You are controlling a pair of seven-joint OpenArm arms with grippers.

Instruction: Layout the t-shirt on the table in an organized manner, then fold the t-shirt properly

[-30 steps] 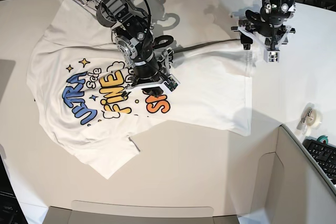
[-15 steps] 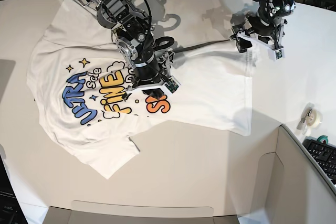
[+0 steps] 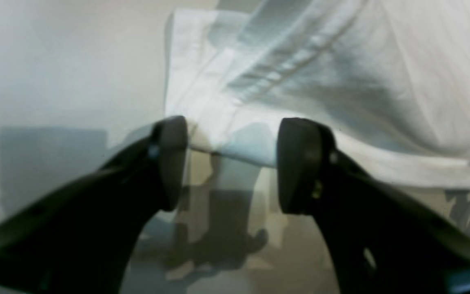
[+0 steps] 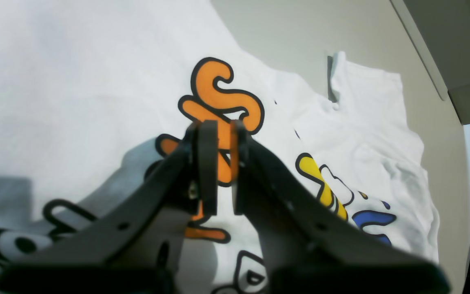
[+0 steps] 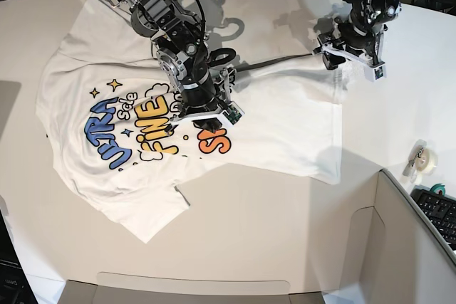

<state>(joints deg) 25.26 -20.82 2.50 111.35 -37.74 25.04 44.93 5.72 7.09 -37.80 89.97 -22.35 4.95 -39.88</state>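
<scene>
Our left gripper (image 3: 231, 163) stands with its jaws apart, one pad (image 3: 171, 159) on either side of a hem corner of the t-shirt (image 5: 285, 122); nothing is pinched between them yet. Our right gripper (image 4: 218, 163) has its pads almost together over the orange lettering, but no cloth is caught between them and they do not press down on the print.

The shirt lies print-up on the table (image 5: 271, 226), its body crumpled and skewed, one sleeve folded near the front edge. We judge this to be the laying-out stage. To do it well, we want the left pads to close on both layers of the hem, not just the top fold, while the right side stays above the middle of the shirt. Then we draw the corner outward low and slow, so the cloth flattens rather than bunching. A roll of tape (image 5: 422, 159) sits well clear.
</scene>
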